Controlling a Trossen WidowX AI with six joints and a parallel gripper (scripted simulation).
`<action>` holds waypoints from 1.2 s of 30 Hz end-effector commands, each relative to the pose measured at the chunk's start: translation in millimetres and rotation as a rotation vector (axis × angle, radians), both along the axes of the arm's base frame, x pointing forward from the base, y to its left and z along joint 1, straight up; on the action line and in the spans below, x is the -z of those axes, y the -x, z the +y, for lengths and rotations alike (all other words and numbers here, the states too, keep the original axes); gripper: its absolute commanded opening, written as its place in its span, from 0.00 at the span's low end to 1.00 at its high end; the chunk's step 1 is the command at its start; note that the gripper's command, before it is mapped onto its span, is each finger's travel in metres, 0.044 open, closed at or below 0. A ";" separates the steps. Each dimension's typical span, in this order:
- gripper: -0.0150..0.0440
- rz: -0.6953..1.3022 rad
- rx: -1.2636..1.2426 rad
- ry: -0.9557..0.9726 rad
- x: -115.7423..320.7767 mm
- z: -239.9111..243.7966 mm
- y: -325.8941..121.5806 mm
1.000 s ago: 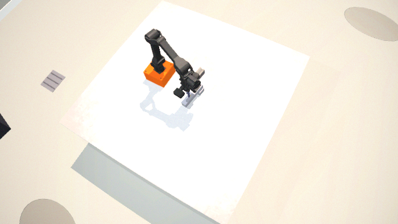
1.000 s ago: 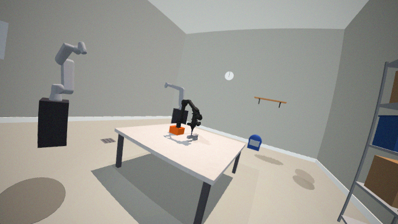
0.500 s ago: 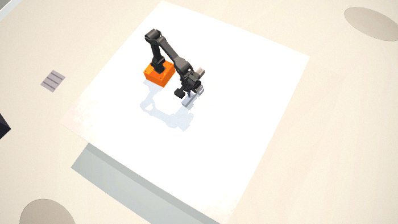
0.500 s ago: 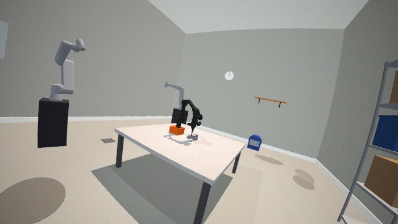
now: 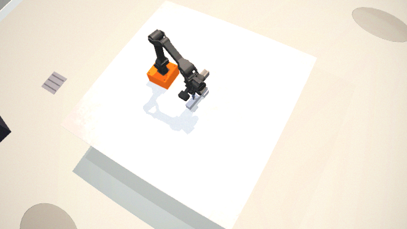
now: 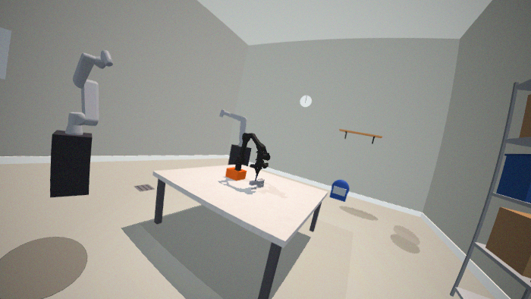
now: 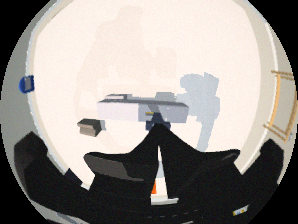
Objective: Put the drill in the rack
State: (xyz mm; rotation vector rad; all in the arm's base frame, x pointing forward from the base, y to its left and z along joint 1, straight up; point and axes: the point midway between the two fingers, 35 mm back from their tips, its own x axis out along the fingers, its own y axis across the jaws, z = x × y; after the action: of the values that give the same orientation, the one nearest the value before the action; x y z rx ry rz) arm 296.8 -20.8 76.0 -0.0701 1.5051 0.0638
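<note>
My gripper (image 5: 193, 98) (image 6: 256, 180) (image 7: 158, 127) is shut with nothing between its fingertips. It points down at the near side of a long grey block (image 5: 190, 104) (image 7: 117, 111) on the table. In the wrist view a small dark blue piece (image 7: 150, 125) shows at the fingertips, partly hidden by them; it may be the key. Whether the fingers touch it I cannot tell. A small yellow mark (image 7: 149, 113) shows on the grey block. A small grey-brown block (image 5: 205, 74) (image 7: 89, 127) stands apart from it. I cannot tell which part is the drill or the rack.
The white table (image 5: 247, 116) (image 6: 227, 197) carries the arm's orange base (image 5: 163, 76) (image 6: 235, 174), close to the grey block. The grey-brown block stands near the arm's wrist. Other robots on black pedestals (image 6: 70, 165) and a shelf unit (image 6: 487, 212) stand away from the table.
</note>
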 end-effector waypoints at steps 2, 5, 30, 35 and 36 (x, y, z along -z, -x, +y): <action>0.25 0.038 0.003 0.002 13.8 -1.0 8.2; 0.25 0.038 0.003 0.002 14.9 -1.0 8.5; 0.25 0.038 0.003 0.002 24.1 -1.5 10.3; 0.25 0.038 0.003 0.002 26.0 -1.6 10.5; 0.25 0.038 0.003 0.002 26.5 -1.6 10.6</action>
State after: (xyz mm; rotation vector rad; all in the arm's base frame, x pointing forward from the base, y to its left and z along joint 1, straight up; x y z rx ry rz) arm 294.7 -20.8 71.4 -0.0699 1.4881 0.0623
